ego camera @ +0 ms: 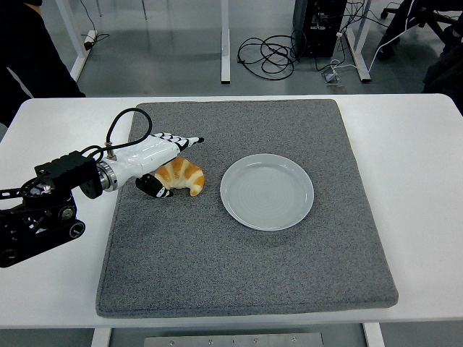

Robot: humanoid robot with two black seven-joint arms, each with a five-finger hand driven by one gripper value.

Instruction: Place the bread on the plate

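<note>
Bright, even light; sharp focus.

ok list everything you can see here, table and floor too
croissant: 1, golden brown, left part of mat, left of the plate
plate: 1, pale grey-white, mat centre, bare
mat: 1, grey, covers most of the table
table: 1, white
cables: a tangle, black, floor behind the table
person: 1, dark clothing, top left corner
left hand: 1, white with black fingertips, around the croissant's left end, fingers above, thumb below, not closed
right hand: out of view
</note>
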